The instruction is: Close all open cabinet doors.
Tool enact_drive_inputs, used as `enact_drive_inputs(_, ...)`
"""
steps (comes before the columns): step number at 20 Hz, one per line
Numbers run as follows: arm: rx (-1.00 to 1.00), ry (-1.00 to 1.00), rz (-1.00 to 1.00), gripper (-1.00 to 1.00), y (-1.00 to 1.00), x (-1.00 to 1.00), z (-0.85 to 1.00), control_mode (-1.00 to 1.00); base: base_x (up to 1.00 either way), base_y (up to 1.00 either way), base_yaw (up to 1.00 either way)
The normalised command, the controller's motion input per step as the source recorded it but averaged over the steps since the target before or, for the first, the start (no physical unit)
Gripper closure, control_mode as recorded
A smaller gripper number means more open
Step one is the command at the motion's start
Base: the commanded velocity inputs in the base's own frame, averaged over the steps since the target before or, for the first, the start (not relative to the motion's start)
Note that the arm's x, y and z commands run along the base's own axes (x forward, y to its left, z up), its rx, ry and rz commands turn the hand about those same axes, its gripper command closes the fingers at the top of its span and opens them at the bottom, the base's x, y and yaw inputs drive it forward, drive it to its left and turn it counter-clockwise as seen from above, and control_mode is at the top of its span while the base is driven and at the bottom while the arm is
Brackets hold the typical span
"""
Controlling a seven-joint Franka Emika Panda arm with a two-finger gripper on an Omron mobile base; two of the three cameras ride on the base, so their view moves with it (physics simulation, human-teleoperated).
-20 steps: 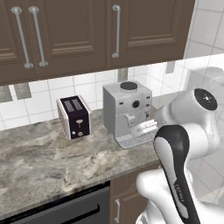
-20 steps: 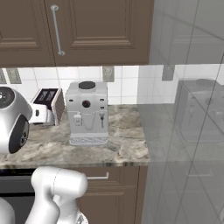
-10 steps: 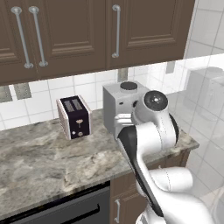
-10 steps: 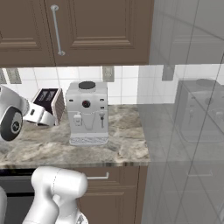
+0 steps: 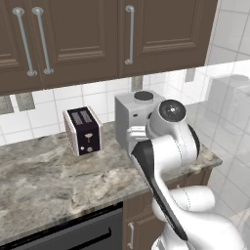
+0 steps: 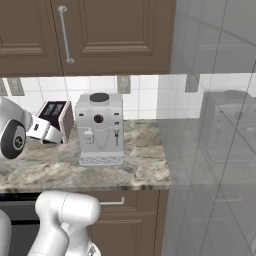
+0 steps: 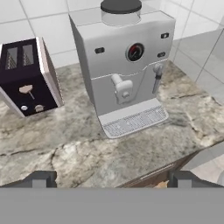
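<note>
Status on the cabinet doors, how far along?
Done: the upper cabinet doors above the counter sit flush, looking closed. In hand: nothing; the pincer is open and empty, aimed at the coffee machine and toaster. Left: no open door shows here, so any remaining are elsewhere.

Even, bright, diffuse rendered light with no obvious source. The silver boxy coffee machine (image 7: 124,65) and black two-slot toaster (image 7: 28,76) ahead of the hand cast only faint shadows on the veined marble countertop (image 7: 131,153). Everything is sharp, without glare or edge distortion.
</note>
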Motion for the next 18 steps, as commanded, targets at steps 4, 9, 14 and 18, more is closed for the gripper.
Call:
enact_drive_inputs(4, 0.00, 0.00, 0.00, -1.00, 0.00, 0.00, 0.00, -1.00, 0.00, 0.00, 0.00)
enact_drive_inputs(9, 0.00, 0.00, 0.04, -1.00, 0.01, -0.23, -0.02, 1.00, -0.30, 0.01, 0.15)
enact_drive_inputs(14, 0.00, 0.00, 0.00, -1.00, 0.00, 0.00, 0.00, 1.00, -0.57, 0.12, 0.50)
enact_drive_inputs(18, 0.00, 0.00, 0.00, -1.00, 0.00, 0.00, 0.00, 1.00, -0.29, 0.13, 0.58)
